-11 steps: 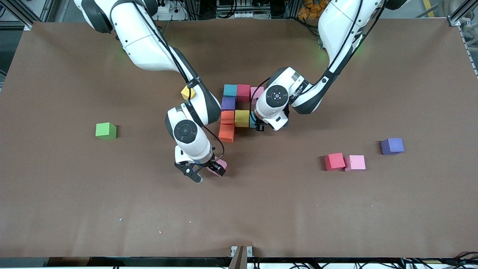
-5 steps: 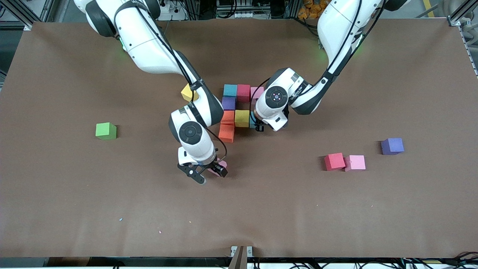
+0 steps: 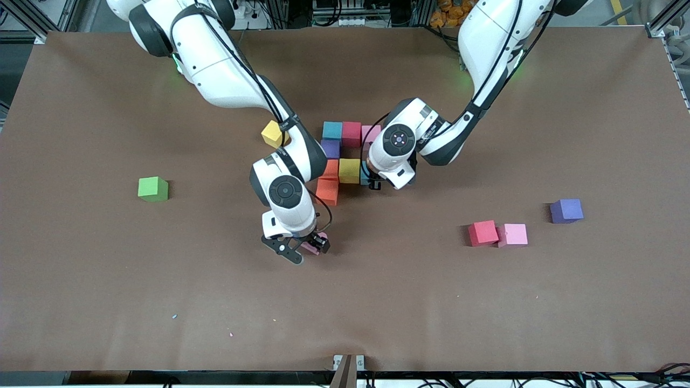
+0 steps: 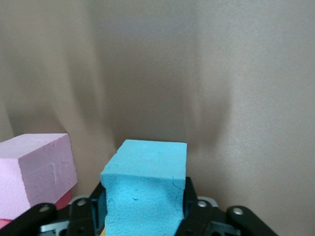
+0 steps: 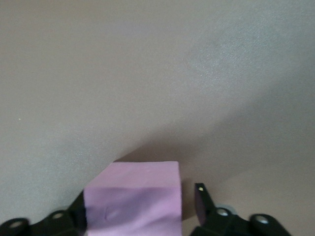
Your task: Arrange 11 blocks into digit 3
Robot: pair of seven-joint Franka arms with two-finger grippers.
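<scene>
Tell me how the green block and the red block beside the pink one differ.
The green block lies alone toward the right arm's end of the table; the red block lies toward the left arm's end, touching a pink block. The green one is farther from the front camera than the red one. Both look like same-sized cubes lying apart from the block figure, with no gripper on them.

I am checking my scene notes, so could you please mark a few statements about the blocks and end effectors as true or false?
1. The green cube belongs to the block cluster. False: it sits alone toward the right arm's end.
2. The right end effector straddles a pink block. True.
3. A red block touches a pink block. True.
4. The left end effector is at a yellow block. False: a light blue block.
</scene>
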